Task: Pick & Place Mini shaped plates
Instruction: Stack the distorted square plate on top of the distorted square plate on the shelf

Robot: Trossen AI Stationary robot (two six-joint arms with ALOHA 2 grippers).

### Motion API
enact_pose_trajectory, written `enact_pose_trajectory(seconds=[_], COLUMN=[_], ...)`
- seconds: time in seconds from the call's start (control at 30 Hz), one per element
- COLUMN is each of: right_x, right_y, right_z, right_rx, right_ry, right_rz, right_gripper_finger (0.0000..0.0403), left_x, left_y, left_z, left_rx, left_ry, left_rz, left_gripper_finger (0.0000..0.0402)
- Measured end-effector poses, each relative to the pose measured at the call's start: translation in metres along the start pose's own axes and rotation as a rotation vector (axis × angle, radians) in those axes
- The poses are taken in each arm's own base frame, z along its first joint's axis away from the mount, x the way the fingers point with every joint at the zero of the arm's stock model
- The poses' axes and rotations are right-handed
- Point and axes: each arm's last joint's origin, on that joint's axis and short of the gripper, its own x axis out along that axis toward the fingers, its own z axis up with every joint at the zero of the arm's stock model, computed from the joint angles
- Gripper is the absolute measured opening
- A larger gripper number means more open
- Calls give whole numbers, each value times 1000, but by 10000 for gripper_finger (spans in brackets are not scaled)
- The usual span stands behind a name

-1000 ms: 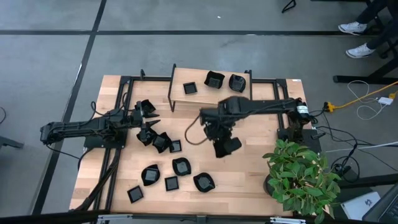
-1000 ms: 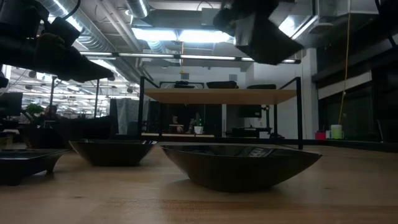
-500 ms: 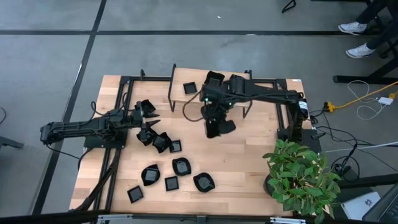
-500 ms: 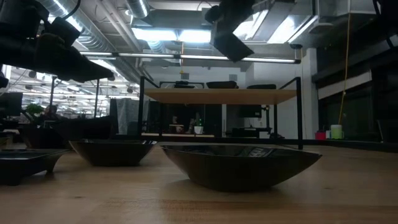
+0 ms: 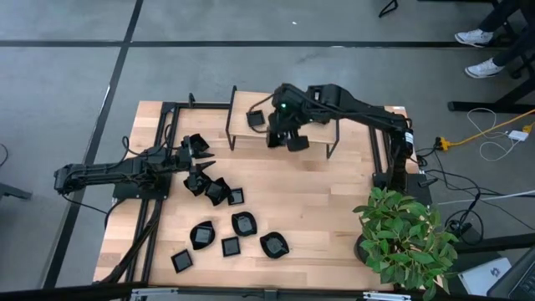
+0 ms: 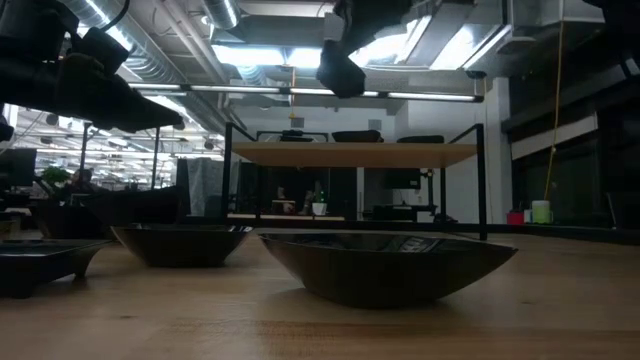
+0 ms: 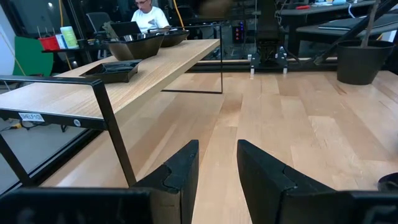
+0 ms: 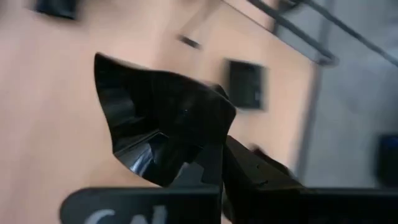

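Observation:
Several mini shaped plates, glossy and black, lie on the wooden table near its front: (image 5: 202, 235), (image 5: 243, 223), (image 5: 273, 244). A few more lie close to my left gripper (image 5: 203, 160), which stands open and level at the table's left with nothing between its fingers (image 7: 217, 165). My right gripper (image 5: 287, 135) is high over the raised wooden shelf (image 5: 242, 104) at the far side, shut on one plate (image 8: 158, 121). A square plate (image 5: 256, 119) rests flat on the shelf. The arm hides the shelf's middle. My right gripper pinches the plate by one edge of its rim (image 8: 200, 146) between its two fingers. The fingers slant downward. The plate is lifted clear and tilted, above the shelf (image 6: 340, 68).
The shelf stands on thin black metal legs (image 5: 334, 142) at the table's far side. A potted plant (image 5: 405, 238) stands at the front right corner. In the low view, three plates (image 6: 385, 262), (image 6: 180, 243), (image 6: 40, 260) sit on the tabletop close to the camera.
My right gripper has risen and gone from the table's middle toward the far edge, reaching over the shelf, and has turned on the way. The plate has gone with it, still clear of everything. My left arm has kept still.

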Motion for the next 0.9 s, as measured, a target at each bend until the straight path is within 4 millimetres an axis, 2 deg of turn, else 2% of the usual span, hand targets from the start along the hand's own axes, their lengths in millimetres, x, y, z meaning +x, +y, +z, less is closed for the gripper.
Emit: enact_pose_trajectory(seconds=[0.2, 0.43, 0.7, 0.9], right_x=[1, 6, 11, 12], right_y=[-20, -47, -74, -88], right_z=[-11, -35, -65, -81], right_rx=[-28, 18, 125, 246], right_ry=[103, 183, 116, 71], right_rz=[-174, -234, -137, -92], right_gripper_finger=[4, 4, 4, 4], left_x=[0, 0, 0, 0], left_y=[0, 0, 0, 0], left_z=[0, 0, 0, 0], left_rx=[0, 0, 0, 0], left_ry=[0, 0, 0, 0], left_rz=[0, 0, 0, 0], left_gripper_finger=[104, 104, 104, 104])
